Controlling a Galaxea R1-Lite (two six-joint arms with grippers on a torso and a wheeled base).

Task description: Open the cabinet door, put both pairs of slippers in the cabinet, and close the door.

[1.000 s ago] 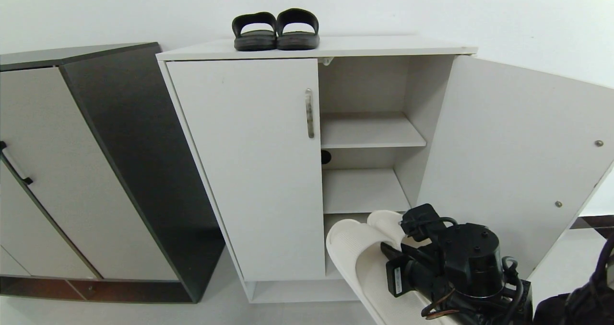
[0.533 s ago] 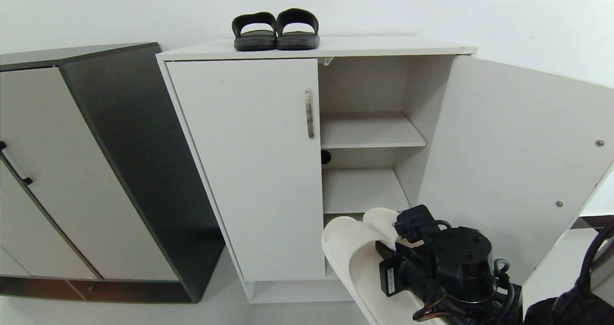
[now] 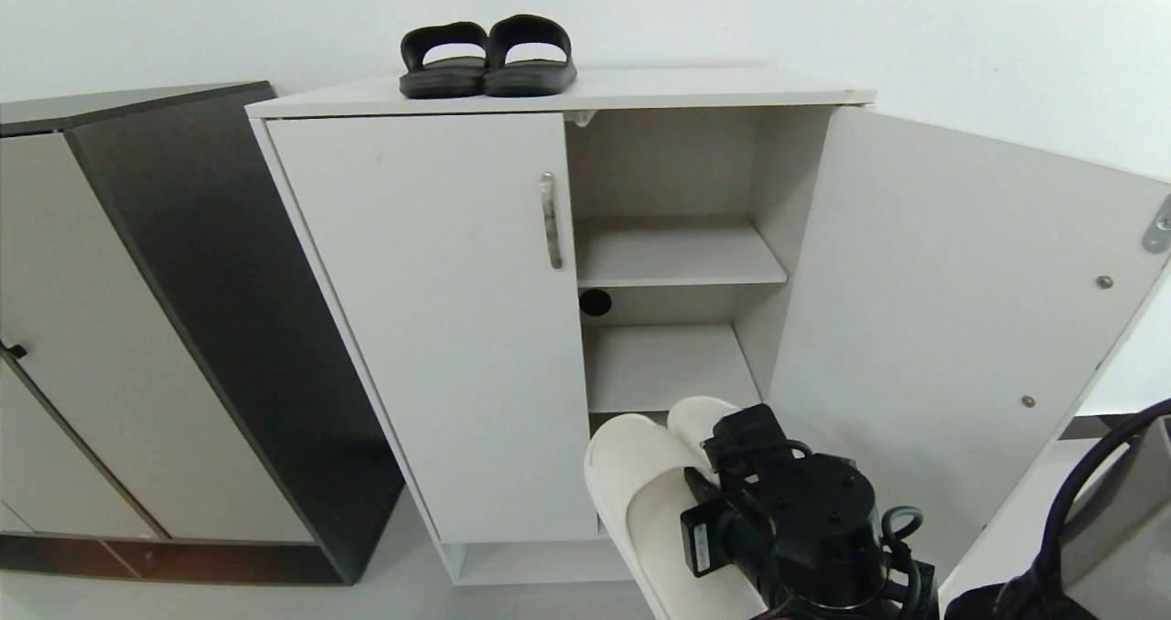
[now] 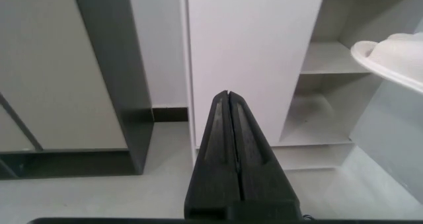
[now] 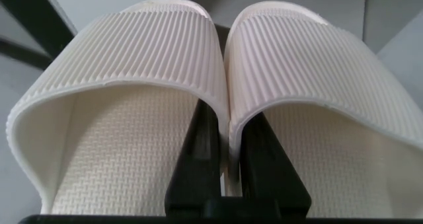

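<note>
My right gripper [image 5: 228, 161] was closest to me. Its two fingers [image 5: 198, 154] were squeezed nearly shut on the white slippers [image 3: 631, 474]. One finger was inside each slipper, and they pinched the two inner strap sides together. The white slippers lay side by side and touched. Their long way ran from me to the cabinet [image 3: 439, 327], with the toes pointing at it. The toes were just in front of the lowest space on the open side. The slippers were not inside yet.

My left gripper [image 4: 229, 102] was closed tight with nothing in it. It pointed at the low part of the cabinet.

The left door [image 3: 430, 327] was shut, with a silver handle [image 3: 550, 220] by its edge. The right door [image 3: 942, 309] was swung wide open. Inside I saw the top shelf [image 3: 677, 250], the middle shelf [image 3: 663, 364] and a round hole [image 3: 595, 303] in the back wall.

The black slippers [image 3: 489, 58] sat on top of the cabinet, over the shut door. They touched side by side, with their long way running front to back. I could not tell which end faced me.

A dark cabinet [image 3: 183, 327] stood on the left.
</note>
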